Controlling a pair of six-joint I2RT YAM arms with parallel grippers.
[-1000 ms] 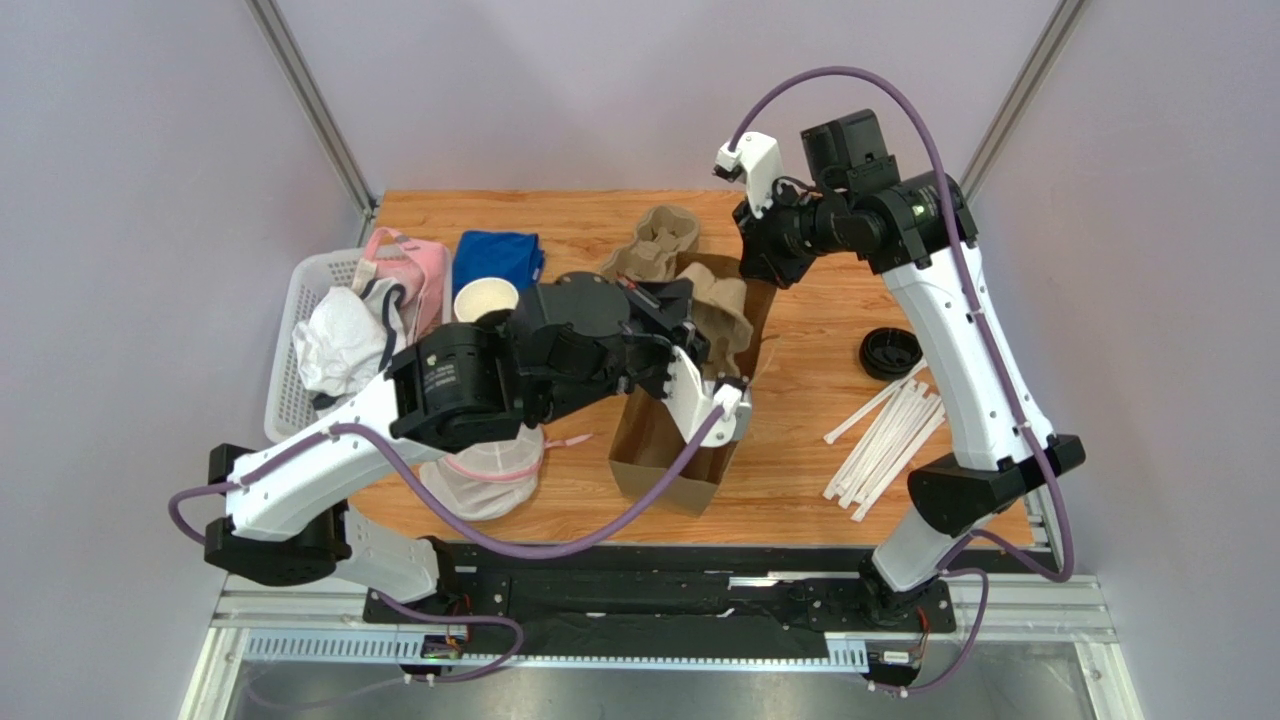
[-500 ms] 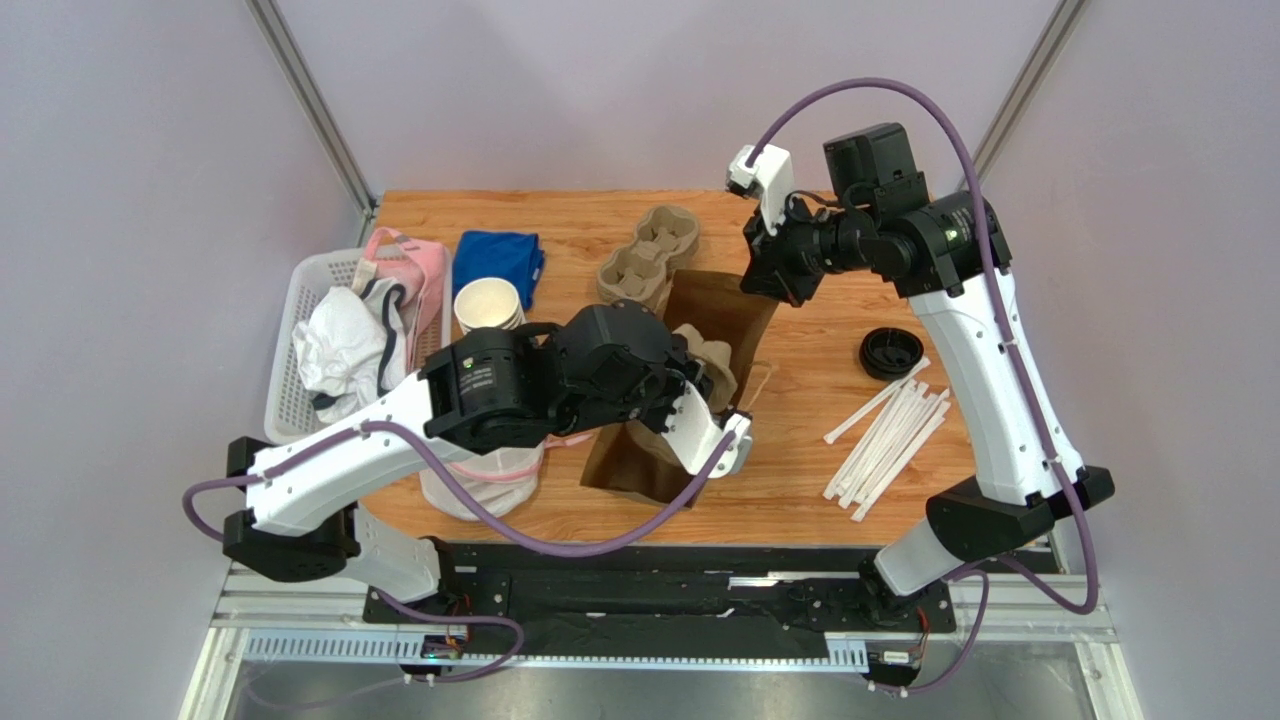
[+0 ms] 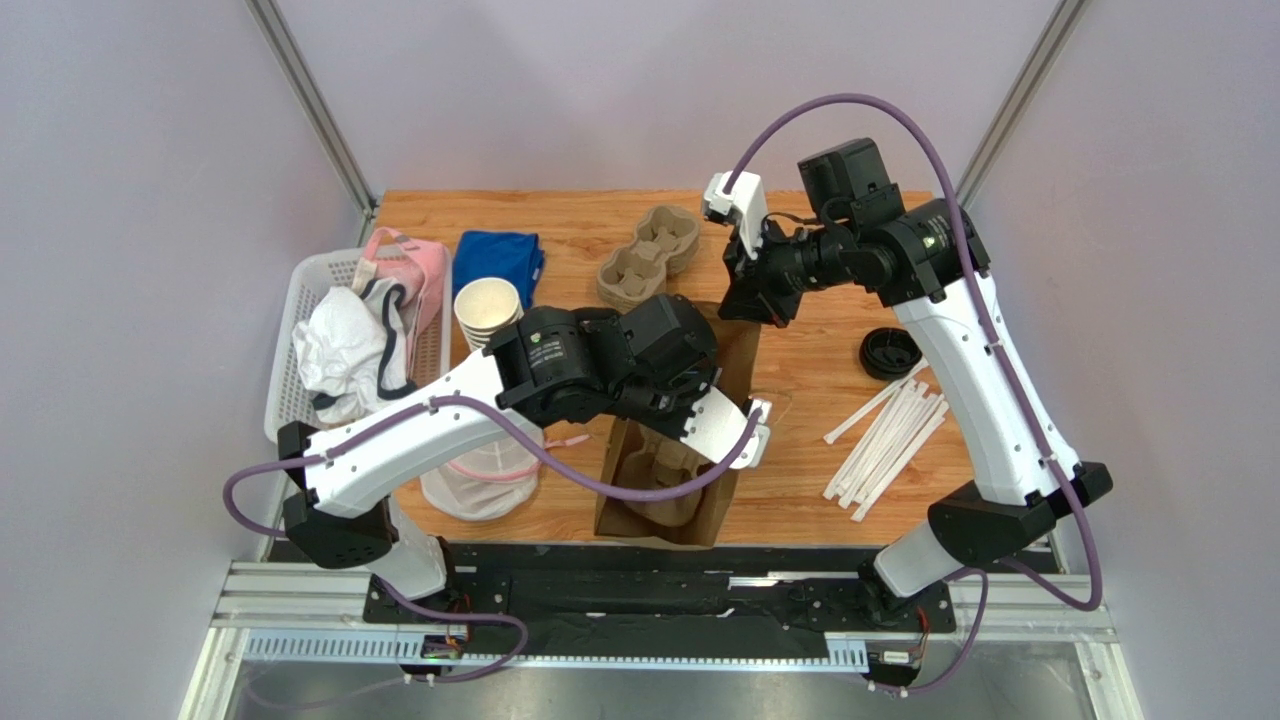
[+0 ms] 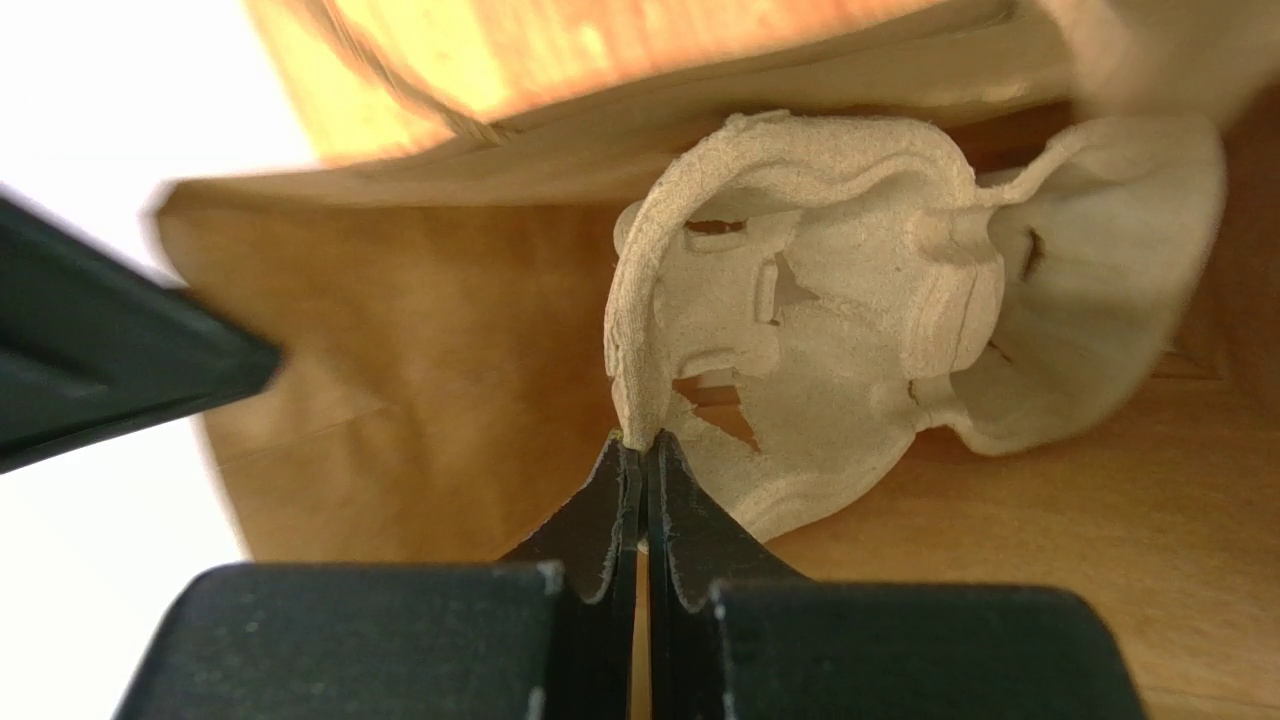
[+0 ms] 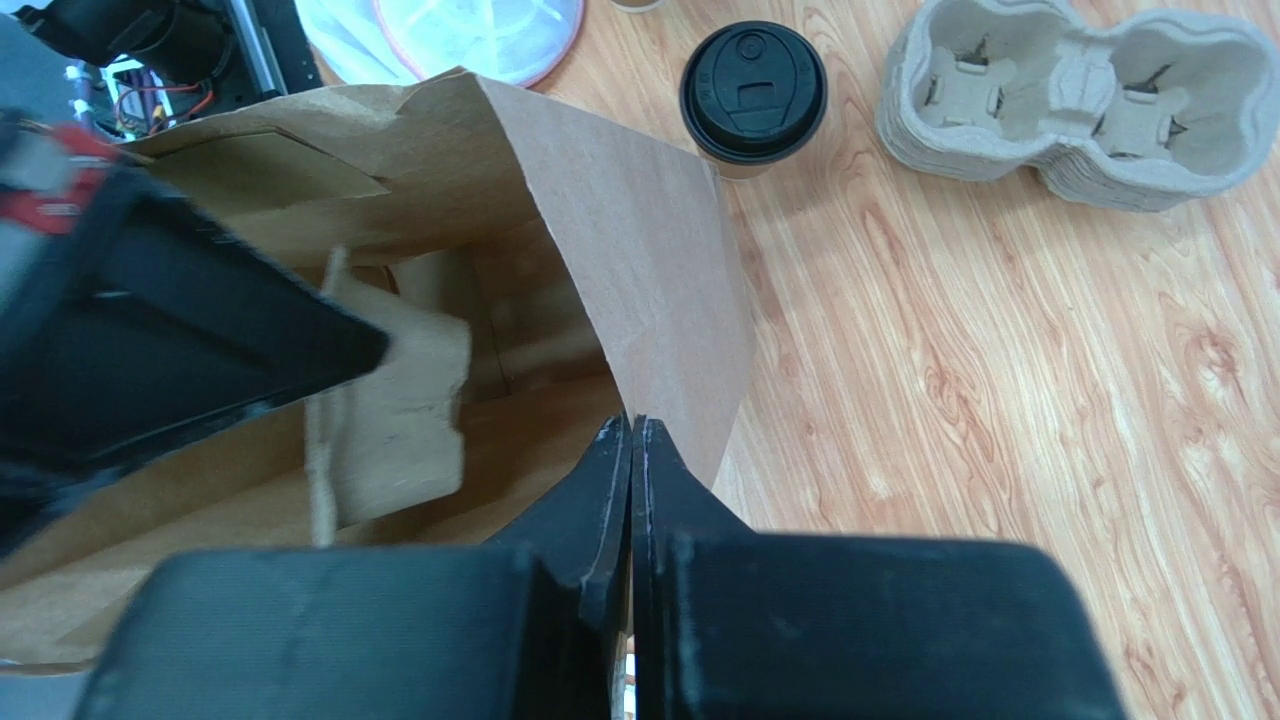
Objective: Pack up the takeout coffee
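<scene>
Left tool (image 4: 646, 447) is pinching a beige moulded-pulp cup carrier (image 4: 842, 345) down inside the brown paper bag (image 5: 631, 240); right tool (image 5: 633, 435) is clamping the bag rim.
Black-lidded tan paper coffee cup (image 5: 751, 93) is standing on the wooden worktop (image 5: 977, 390) beside the bag; next probably: seat carrier flat, release.

1. Your coffee (image 5: 751, 93) is a small brown paper cup under a round black lid.
2. You see it upright on the table (image 5: 962, 390), outside the bag (image 5: 601, 195), just beside its rim.

Pulp carrier (image 4: 812, 345) inside paper bag (image 5: 646, 225)
</scene>
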